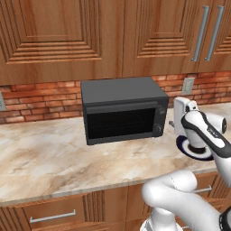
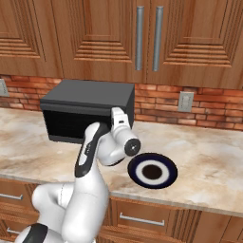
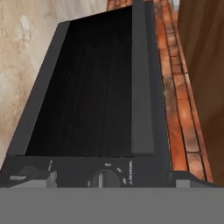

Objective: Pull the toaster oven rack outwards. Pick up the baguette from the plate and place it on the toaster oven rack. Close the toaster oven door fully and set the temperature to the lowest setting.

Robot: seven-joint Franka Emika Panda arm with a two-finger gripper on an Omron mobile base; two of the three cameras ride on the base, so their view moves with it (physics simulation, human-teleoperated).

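From the left, the oven (image 1: 122, 109) sits far on the counter (image 1: 45, 153) with its door (image 1: 121, 122) shut, and the plate (image 1: 195, 151) lies bare of bread, so I judge the loaf is inside. From the right, the arm reaches toward the oven's control end. At the hand, a knob (image 3: 104, 178) sits dead ahead, likely for temperature; whether the gripper is spread I cannot tell.

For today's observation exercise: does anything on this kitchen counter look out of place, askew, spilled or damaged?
Nothing stands out. The toaster oven sits square on the counter with its door shut, and the plate lies flat, bare, beside it.
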